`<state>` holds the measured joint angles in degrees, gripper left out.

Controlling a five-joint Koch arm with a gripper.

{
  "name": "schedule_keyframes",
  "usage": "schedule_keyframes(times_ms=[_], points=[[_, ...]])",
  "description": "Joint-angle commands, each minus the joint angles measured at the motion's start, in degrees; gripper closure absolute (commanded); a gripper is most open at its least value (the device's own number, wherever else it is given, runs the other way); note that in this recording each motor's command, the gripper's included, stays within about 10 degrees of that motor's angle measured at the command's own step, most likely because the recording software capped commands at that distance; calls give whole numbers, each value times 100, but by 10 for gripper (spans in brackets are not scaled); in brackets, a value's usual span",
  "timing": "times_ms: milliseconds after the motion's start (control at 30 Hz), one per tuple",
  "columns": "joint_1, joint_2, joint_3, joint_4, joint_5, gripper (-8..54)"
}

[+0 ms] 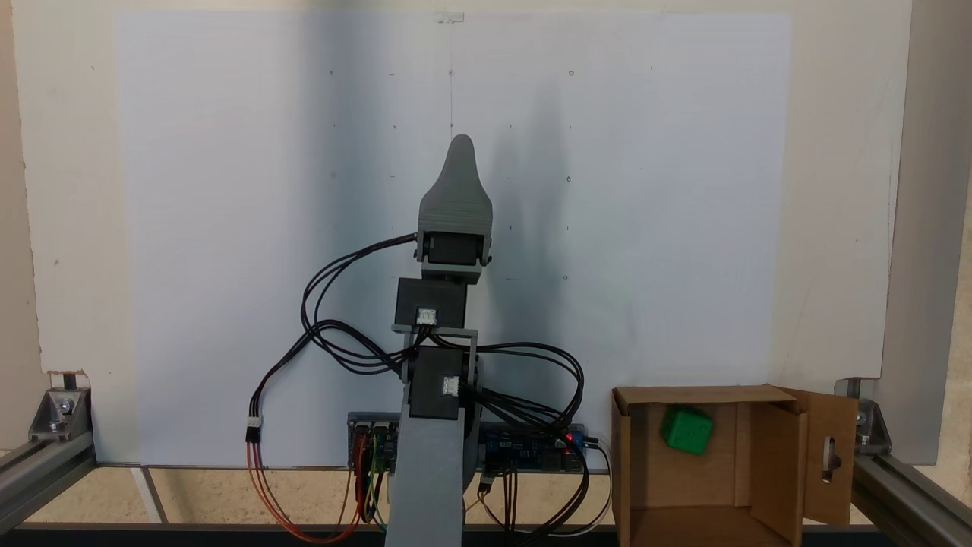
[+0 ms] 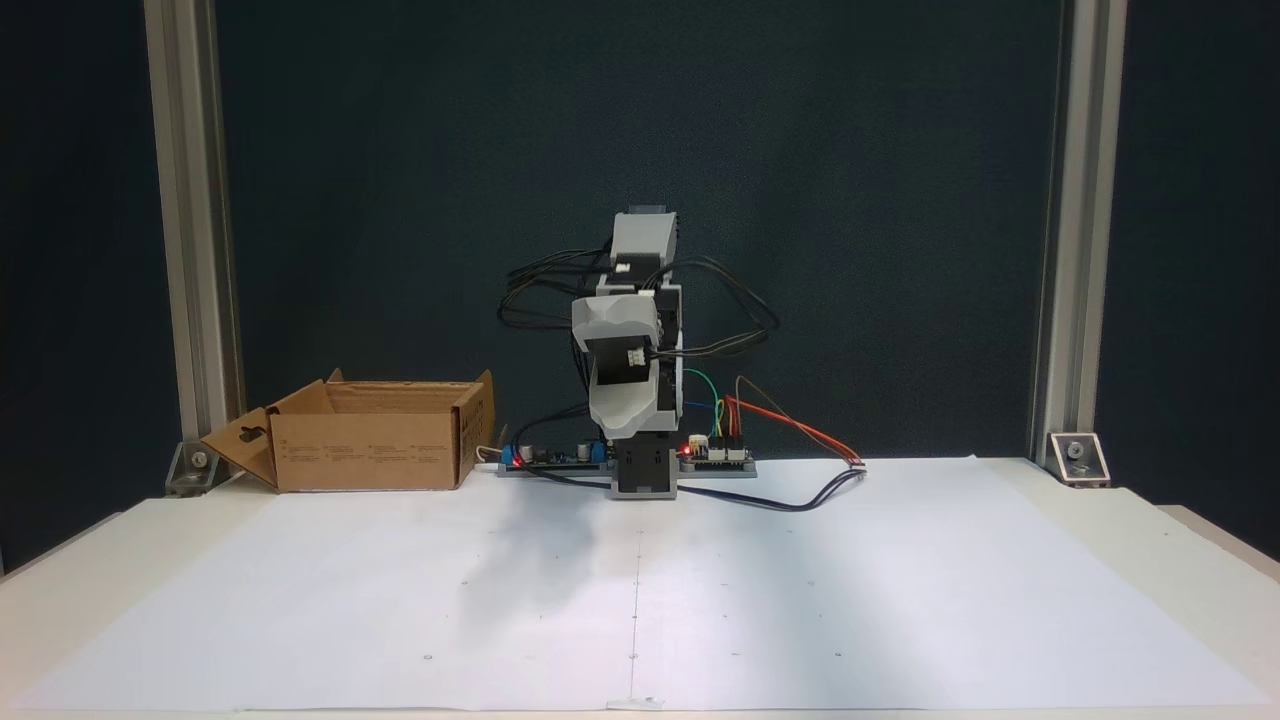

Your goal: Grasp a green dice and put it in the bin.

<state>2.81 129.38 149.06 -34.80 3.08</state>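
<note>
Gripper is stretched out over the paper sheet, forward of the arm's base at the middle of the tabletop's back edge. From where I watch, I see one grey tapered jaw from above in a fixed view, and its underside in another fixed view, so I cannot tell how far the jaws are parted or whether they grasp anything. I see the green dice lying inside the bin, tilted against the inner wall nearest the paper sheet. That cardboard bin stands at a back corner of the tabletop, just beside the controller boards, its slotted flap hanging outward.
</note>
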Motion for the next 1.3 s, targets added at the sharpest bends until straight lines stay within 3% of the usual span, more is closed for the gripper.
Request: schedule_keyframes(times_ms=[0, 633, 833, 1267], points=[[-9, 659, 18, -938, -237, 23], [-26, 668, 3015, -5280, -211, -4], [-9, 650, 3032, -6616, -229, -2], [-44, 624, 3032, -6592, -237, -1]])
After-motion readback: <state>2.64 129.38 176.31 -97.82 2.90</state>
